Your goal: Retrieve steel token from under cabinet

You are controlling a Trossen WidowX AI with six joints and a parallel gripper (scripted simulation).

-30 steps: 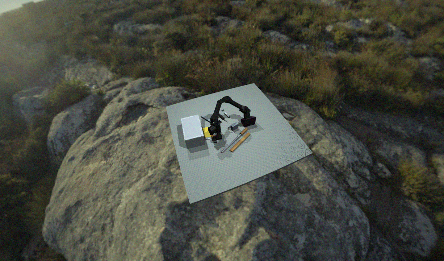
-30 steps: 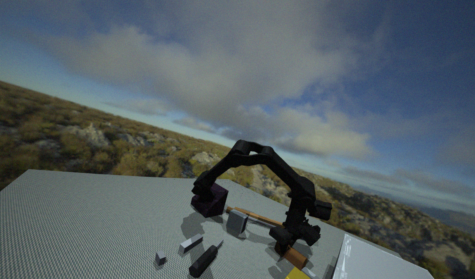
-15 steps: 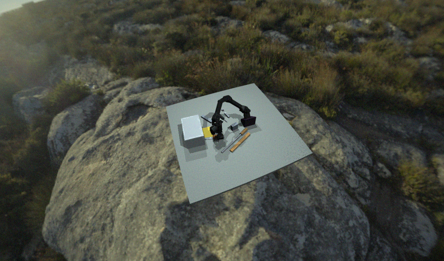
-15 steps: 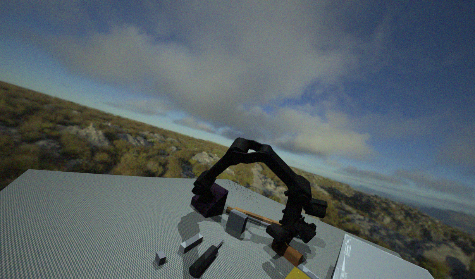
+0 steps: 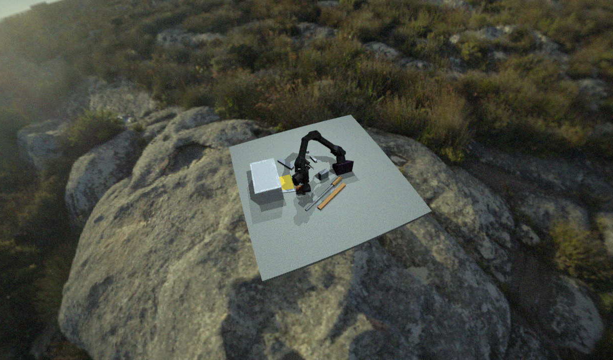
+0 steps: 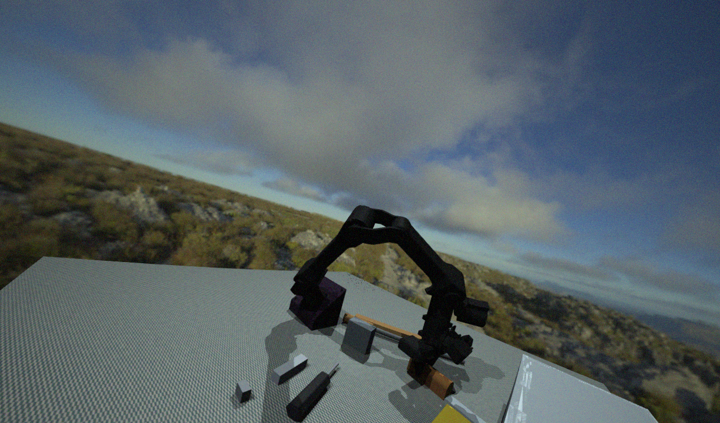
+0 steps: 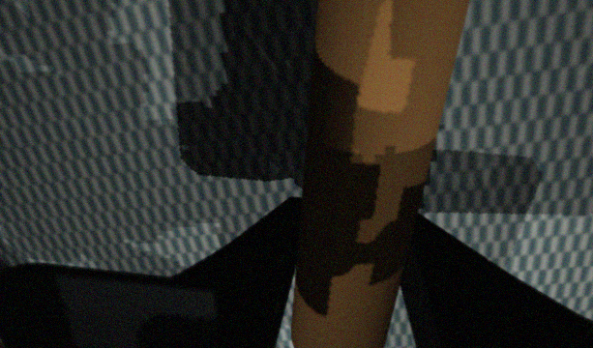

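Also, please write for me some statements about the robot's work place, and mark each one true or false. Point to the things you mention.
1. The gripper point(image 5: 298, 189) point(image 6: 423, 362) point(image 7: 347, 215) is closed on a brown handle point(image 6: 437, 382) point(image 7: 346, 309). True.
2. The marked area point(image 5: 285, 182) point(image 6: 450, 415) is red. False: it is yellow.
3. The cabinet point(image 5: 264, 175) point(image 6: 578, 397) has a dark top. False: its top is whitish.
4. An orange-brown bar point(image 5: 331, 196) lies beside a long rod with a wooden handle point(image 5: 318, 197). True.
5. The black-handled tool point(image 6: 308, 395) is inside the marked area. False: it lies outside.
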